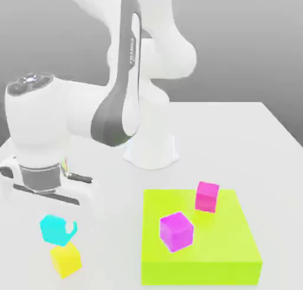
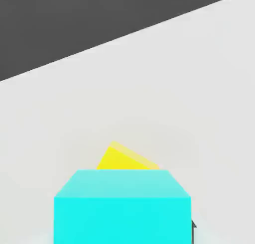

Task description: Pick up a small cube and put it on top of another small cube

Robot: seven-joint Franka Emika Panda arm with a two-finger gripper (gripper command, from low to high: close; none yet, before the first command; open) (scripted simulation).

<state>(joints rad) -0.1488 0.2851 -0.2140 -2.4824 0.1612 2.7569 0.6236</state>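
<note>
Jaws shut around 1 cyan cube (image 2: 122, 220)

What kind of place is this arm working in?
Probably a simulated robot test scene: a robot arm over a plain pale table, a lime-green block and small bright cubes, including a yellow cube.

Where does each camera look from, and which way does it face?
Exterior view: off the arm, facing the robot's base, with the arm, the lime-green block and the small cubes in sight.
Hand view: on the hand, looking past the cyan cube towards the yellow cube and the table.
Shared: cyan cube, yellow cube, table.
</note>
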